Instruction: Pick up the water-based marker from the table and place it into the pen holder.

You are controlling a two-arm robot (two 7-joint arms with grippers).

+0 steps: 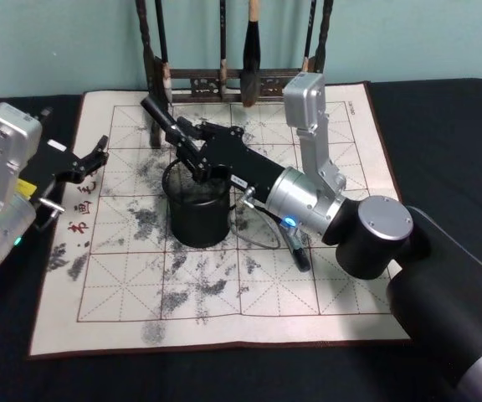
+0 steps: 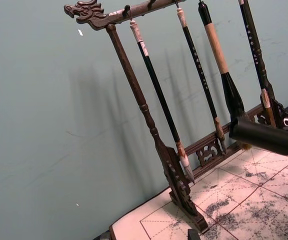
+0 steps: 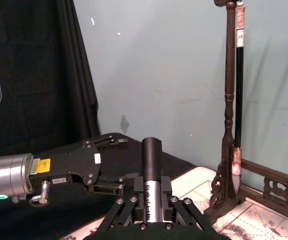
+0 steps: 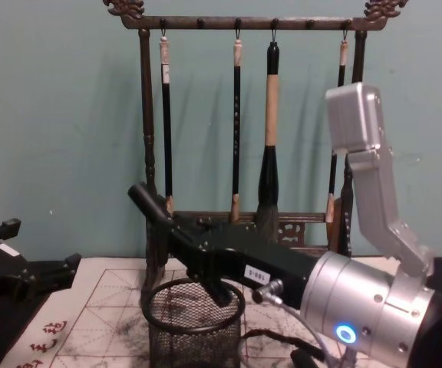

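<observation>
My right gripper is shut on the water-based marker, a silver barrel with a black cap, held tilted with its upper end pointing up and to the left. It hangs just above the open top of the pen holder, a round black mesh cup standing on the mat. From the chest, the marker sticks out of the gripper over the pen holder. In the right wrist view the marker stands between the fingers. My left gripper is parked open at the mat's left edge.
A tall dark wooden rack with hanging calligraphy brushes stands at the mat's far edge, close behind the holder. The ink-stained gridded paper mat covers a black table. A dark pen-like object and a cable lie under my right arm.
</observation>
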